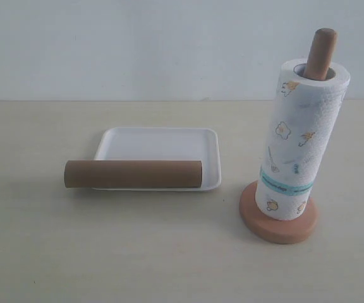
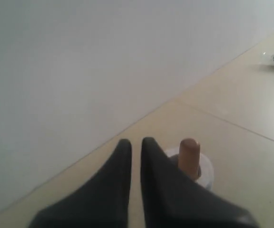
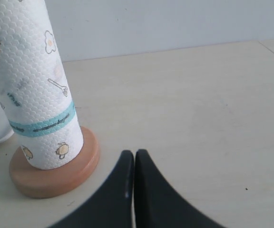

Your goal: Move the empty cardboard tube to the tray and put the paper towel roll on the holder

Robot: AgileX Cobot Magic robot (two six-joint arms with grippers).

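Seemingly near the finish, the empty cardboard tube point(image 1: 133, 174) is lying on its side along the near edge of the tray point(image 1: 157, 142), its left end jutting past the rim over the counter point(image 1: 138, 259). The paper towel roll point(image 1: 299, 145) is standing upright on the holder point(image 1: 277, 230), with the pole's rounded top poking out of the core. The left end effector point(image 2: 135, 142) is hanging high up, well away from the pole, with its tips slightly apart, gripping nothing. The right end effector point(image 3: 134, 154) is sitting low beside the holder's base, closed and likewise empty. The tube is looking light, thin-walled and apt to roll or crush, so a gentle pinch at mid-length would probably suit any nudge further into the tray. The roll is looking soft and yielding.
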